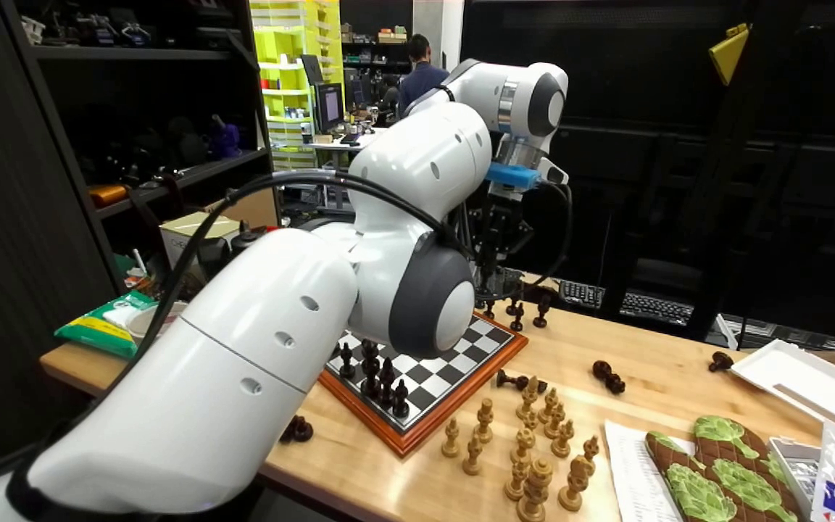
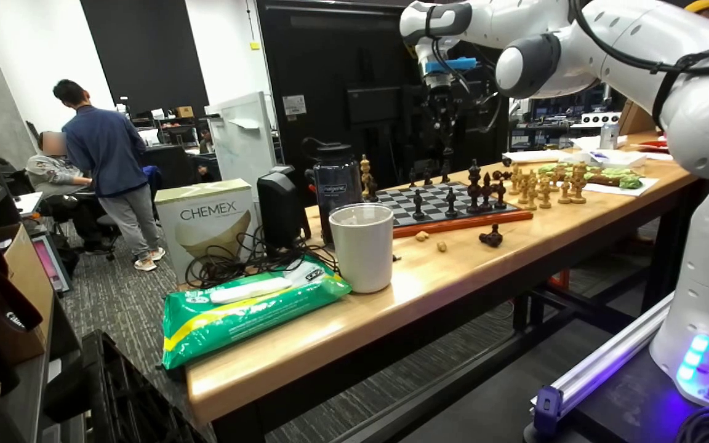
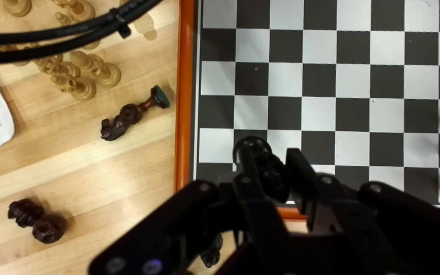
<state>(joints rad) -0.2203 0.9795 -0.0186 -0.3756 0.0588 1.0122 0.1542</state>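
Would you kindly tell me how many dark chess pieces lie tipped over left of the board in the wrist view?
2: one piece beside the board's rim, another piece at lower left; more may be hidden behind the end effector.

Pale chess pieces (image 1: 524, 441) stand beside the chessboard (image 1: 438, 383).

At two o'clock in your wrist view, the chessboard (image 3: 319, 80) is checkered black and pale grey with an orange-brown rim (image 3: 184, 95). Near four o'clock your gripper (image 3: 270, 158) is black; the chess piece (image 3: 269, 170) there looks black too, though the blur may hide some brown. Toward ten you see tan chessmen (image 3: 75, 84); just above nine, a dark brown toppled piece (image 3: 129, 114) shows a green base (image 3: 162, 97). At four o'clock in an exterior view, quilted cloth (image 1: 740, 478) carries green leaves on brown; toward eight in an exterior view, the packet (image 2: 250, 317) is green with a yellow band.
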